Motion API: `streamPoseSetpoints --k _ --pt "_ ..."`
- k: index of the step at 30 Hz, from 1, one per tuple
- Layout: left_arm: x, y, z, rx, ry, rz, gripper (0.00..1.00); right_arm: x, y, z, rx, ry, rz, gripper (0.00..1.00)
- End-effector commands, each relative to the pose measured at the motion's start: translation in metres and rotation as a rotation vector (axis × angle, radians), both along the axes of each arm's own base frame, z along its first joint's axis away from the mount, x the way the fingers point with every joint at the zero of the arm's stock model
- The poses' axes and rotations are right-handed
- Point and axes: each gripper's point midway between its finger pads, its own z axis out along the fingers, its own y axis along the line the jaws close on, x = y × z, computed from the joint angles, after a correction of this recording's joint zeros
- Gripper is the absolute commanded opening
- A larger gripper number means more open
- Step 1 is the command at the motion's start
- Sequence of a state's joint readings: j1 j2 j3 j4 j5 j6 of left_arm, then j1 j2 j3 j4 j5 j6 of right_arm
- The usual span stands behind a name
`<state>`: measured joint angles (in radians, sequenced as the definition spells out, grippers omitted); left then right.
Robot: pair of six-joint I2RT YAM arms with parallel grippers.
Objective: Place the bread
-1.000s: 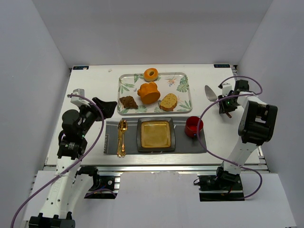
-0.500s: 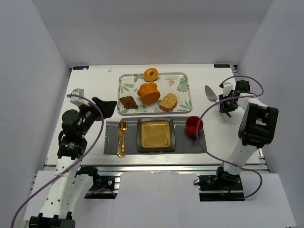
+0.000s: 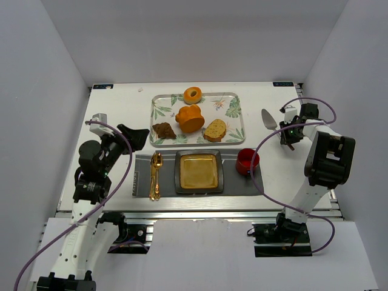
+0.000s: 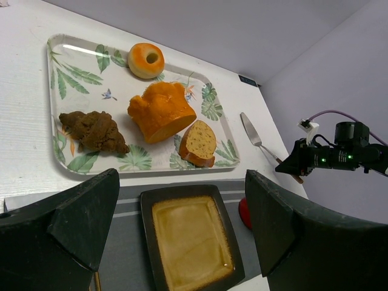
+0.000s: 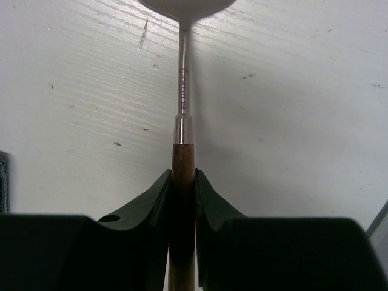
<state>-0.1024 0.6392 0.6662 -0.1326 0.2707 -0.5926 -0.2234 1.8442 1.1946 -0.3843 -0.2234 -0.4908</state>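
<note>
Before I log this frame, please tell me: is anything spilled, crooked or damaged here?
Nothing is spilled or broken. The bread lies intact on the tray. Only the cake server is apart, right of the tray, its wooden handle pinched in the right claw.

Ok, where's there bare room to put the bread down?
The plate is bare, between the gold cutlery and the cup. Bare table also lies between the tray and the server. The tray is crowded with four pieces, the bread among them.
</note>
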Motion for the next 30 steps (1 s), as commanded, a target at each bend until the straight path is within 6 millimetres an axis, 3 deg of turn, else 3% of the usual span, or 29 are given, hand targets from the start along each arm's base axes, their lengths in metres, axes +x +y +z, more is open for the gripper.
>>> streamPoseSetpoints --k 1,6,8,13,16,17,19,20,22,23,28,30 --pt "-0.002 -0.002 0.006 -0.01 -0.026 -0.009 0.93 0.009 -0.003 0.021 -0.006 -0.076 -0.01 0.21" --pt "-0.002 -0.002 0.007 -0.01 -0.029 -0.007 0.93 0.01 -0.004 0.03 -0.02 -0.094 -0.006 0.07" --pt "-0.003 -0.002 0.006 -0.01 -0.026 -0.007 0.93 0.015 -0.004 0.044 -0.021 -0.131 0.002 0.01" --pt "-0.003 -0.002 0.007 -0.013 -0.029 -0.01 0.93 0.029 0.005 0.093 -0.046 -0.258 0.081 0.0" --pt "-0.002 -0.004 0.007 -0.015 -0.03 -0.019 0.93 0.036 0.022 0.114 -0.132 -0.319 0.207 0.0" --pt "0.0 -0.004 0.005 -0.015 -0.024 -0.021 0.93 0.038 0.037 0.118 -0.155 -0.328 0.266 0.0" --pt "0.001 -0.006 0.006 -0.015 -0.026 -0.028 0.93 0.04 0.048 0.121 -0.208 -0.331 0.326 0.0" --pt "0.002 -0.006 0.006 -0.014 -0.025 -0.033 0.93 0.041 0.063 0.123 -0.232 -0.336 0.39 0.0" --pt "0.004 -0.008 0.007 -0.012 -0.021 -0.039 0.93 0.048 0.069 0.126 -0.276 -0.332 0.421 0.0" --pt "0.004 -0.008 0.007 -0.012 -0.019 -0.042 0.93 0.051 0.089 0.126 -0.294 -0.334 0.479 0.0" --pt "0.003 -0.009 0.009 -0.014 -0.018 -0.05 0.93 0.067 0.102 0.113 -0.372 -0.251 0.541 0.0" --pt "0.002 -0.01 0.009 -0.018 -0.016 -0.053 0.93 0.076 0.104 0.12 -0.411 -0.257 0.574 0.0"
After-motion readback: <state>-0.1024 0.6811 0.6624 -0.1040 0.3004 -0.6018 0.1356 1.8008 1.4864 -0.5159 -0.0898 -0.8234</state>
